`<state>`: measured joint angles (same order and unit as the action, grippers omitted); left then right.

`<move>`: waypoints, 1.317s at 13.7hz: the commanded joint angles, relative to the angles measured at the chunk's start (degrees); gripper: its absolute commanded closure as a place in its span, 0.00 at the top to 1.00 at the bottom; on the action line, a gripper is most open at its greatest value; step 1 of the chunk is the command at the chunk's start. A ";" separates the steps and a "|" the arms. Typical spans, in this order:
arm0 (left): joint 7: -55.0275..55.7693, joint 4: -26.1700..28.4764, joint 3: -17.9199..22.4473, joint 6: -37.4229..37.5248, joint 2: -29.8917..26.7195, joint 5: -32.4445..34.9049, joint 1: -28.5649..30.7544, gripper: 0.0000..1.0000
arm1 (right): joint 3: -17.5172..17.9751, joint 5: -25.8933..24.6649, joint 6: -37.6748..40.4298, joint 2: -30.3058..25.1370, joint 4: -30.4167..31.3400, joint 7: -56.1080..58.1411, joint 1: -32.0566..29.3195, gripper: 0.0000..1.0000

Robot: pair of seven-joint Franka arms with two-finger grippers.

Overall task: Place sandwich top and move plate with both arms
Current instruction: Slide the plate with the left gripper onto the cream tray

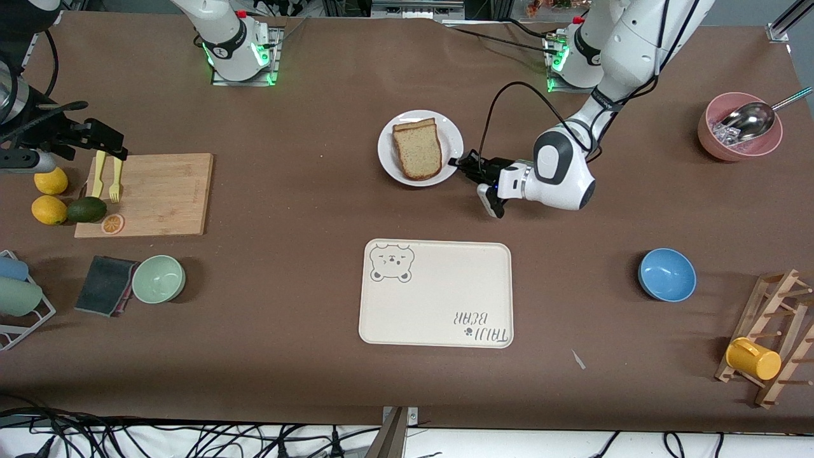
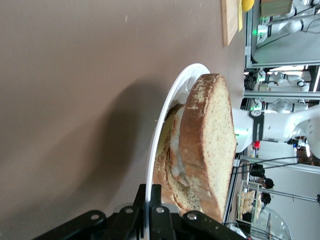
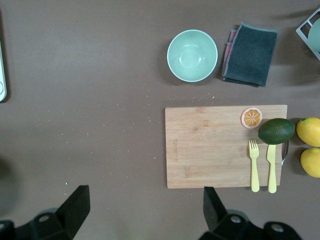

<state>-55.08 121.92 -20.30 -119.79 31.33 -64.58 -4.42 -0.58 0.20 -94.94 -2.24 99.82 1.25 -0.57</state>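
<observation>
The plate (image 1: 389, 157) rim is clamped between the narrow jaws of the left gripper (image 1: 463, 162) at its edge toward the left arm's end. The sandwich top (image 1: 418, 151) is stacked on the lower slice on that plate. The right gripper (image 3: 145, 210), jaws spread wide, is held above the cutting board (image 1: 166, 198)

Brown table (image 1: 305, 305) fills the room; cables along its edge.

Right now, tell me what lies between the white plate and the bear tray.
Nothing: in the front view the stretch of brown table between the plate and the bear tray is bare; the left tool sits at the plate's rim.
</observation>
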 commanded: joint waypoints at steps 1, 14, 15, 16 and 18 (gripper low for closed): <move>1.54 -5.26 -0.18 2.20 0.04 -2.65 2.13 0.00 | -0.56 0.68 1.16 -0.74 -0.95 1.47 -0.05 1.00; 15.53 -34.80 7.38 -2.01 16.29 -1.95 0.73 0.00 | -1.09 0.50 3.18 -0.74 -2.79 2.44 -0.05 1.00; 15.53 -36.38 7.46 -4.81 17.79 -1.86 0.38 0.00 | -1.09 0.50 3.44 -0.74 -2.70 2.44 -0.05 1.00; 15.45 -38.22 7.46 -7.18 19.98 -1.78 0.38 0.00 | -1.09 0.42 3.53 -0.66 -2.96 2.53 -0.05 1.00; 15.45 -42.44 7.55 -8.35 23.85 -1.95 -0.49 0.00 | -0.74 0.50 3.45 -0.66 -2.97 2.44 0.04 1.00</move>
<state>-40.26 86.04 -13.06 -127.74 50.30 -65.12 -3.37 -1.41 0.20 -92.79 -2.53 97.71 2.71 -0.53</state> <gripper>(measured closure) 0.952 0.000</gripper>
